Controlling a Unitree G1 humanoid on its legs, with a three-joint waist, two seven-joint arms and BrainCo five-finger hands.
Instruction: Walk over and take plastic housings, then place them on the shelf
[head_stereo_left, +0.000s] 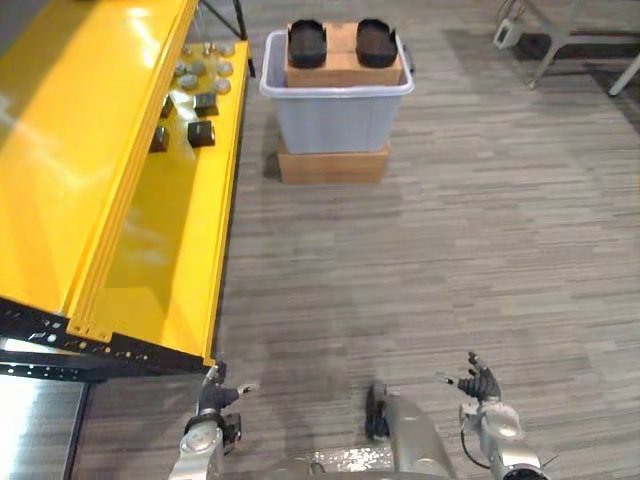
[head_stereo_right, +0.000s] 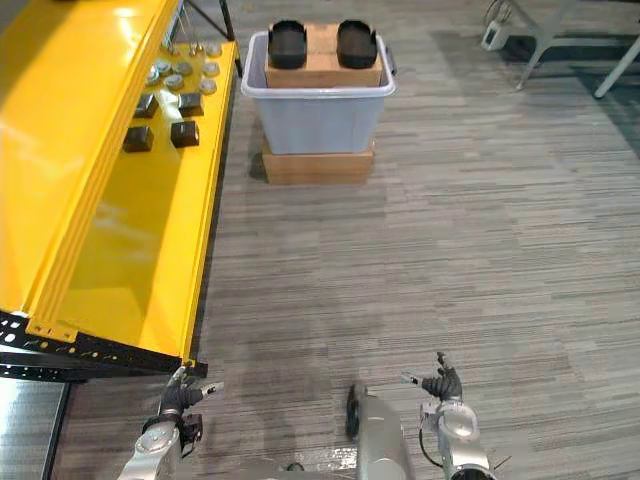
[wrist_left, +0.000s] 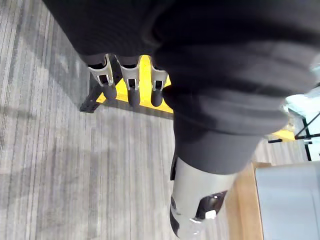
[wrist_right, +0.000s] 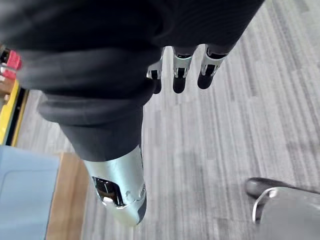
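Note:
Two black plastic housings (head_stereo_left: 307, 43) (head_stereo_left: 377, 42) lie side by side on a cardboard box (head_stereo_left: 342, 68) inside a pale grey bin (head_stereo_left: 335, 118), far ahead on the floor. The yellow shelf (head_stereo_left: 120, 190) runs along my left, with several small black housings (head_stereo_left: 201, 132) and round silver parts (head_stereo_left: 200, 70) at its far end. My left hand (head_stereo_left: 212, 400) hangs low by the shelf's near corner, fingers (wrist_left: 132, 87) straight and holding nothing. Low on the other side, my right hand (head_stereo_left: 482, 388) is open and empty as well, its fingers (wrist_right: 180, 75) over bare floor.
The bin stands on a flat cardboard box (head_stereo_left: 333, 165). Metal table legs (head_stereo_left: 565, 45) and a small white device (head_stereo_left: 505, 33) are at the back right. Grey plank floor stretches between me and the bin. The shelf's black frame (head_stereo_left: 60, 340) juts out near my left hand.

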